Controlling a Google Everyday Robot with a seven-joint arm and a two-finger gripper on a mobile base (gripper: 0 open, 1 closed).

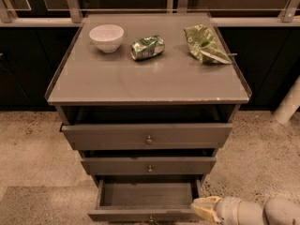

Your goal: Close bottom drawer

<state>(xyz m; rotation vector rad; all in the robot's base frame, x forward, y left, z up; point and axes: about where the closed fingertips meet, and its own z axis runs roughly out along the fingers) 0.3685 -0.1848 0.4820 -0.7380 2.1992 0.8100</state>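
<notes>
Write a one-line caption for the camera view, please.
End effector near the right front corner of the open bottom drawer; bowl, can and bag on top.
</notes>
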